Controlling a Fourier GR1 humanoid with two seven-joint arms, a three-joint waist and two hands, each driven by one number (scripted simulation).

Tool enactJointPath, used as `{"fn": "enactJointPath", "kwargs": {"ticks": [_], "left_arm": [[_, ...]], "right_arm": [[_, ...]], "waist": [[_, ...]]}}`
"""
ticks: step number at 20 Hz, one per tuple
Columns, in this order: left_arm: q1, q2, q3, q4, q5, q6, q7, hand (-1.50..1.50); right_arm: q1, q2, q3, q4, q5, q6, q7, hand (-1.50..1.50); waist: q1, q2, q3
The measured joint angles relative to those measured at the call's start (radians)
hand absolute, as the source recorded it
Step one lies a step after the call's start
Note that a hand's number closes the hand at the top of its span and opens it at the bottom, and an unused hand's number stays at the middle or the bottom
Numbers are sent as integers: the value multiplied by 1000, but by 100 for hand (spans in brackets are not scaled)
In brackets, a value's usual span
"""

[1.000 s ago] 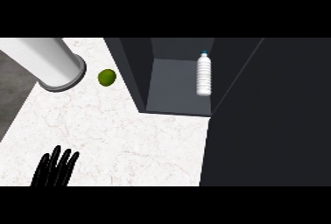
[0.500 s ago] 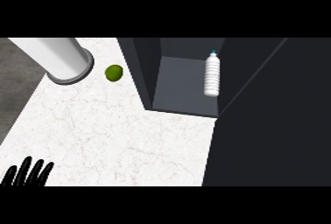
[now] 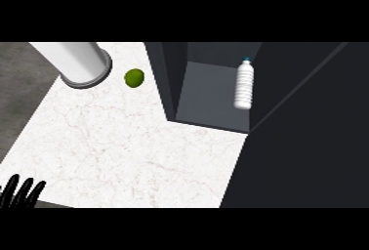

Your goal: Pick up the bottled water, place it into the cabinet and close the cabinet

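The bottled water is white with a blue cap and stands inside the open dark cabinet, against its right side. The cabinet's dark door fills the right of the head view. My left hand shows only as straight black fingers pointing up at the lower left corner, far from the bottle and holding nothing. No part of my right hand shows.
A green lime lies on the white marble counter left of the cabinet. A white cylinder with a grey base stands at the back left. The counter's left edge borders a grey floor.
My left hand has sunk left and down into the view's corner, so only fingertips remain. The lime, cylinder and cabinet have drifted slightly right and up in the view.
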Motion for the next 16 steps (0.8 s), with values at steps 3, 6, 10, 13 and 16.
{"fn": "enactJointPath", "kwargs": {"ticks": [3,6,10,13,16], "left_arm": [[2,14,10,1,2,-16,-1,-150],[2,26,21,7,3,-31,-2,-150],[3,39,40,10,14,-43,-1,-150],[-1,46,53,11,20,-49,2,-150],[-2,54,62,8,26,-56,6,-150]], "right_arm": [[-41,14,13,7,-12,8,39,150],[-68,28,18,12,-26,19,67,150],[-81,45,13,23,-53,32,96,150],[-100,83,14,60,-99,20,136,150],[-139,133,14,118,-159,7,177,150]], "waist": [[9,5,-1],[14,10,-2],[20,16,-2],[24,21,-2],[32,25,-1]]}}
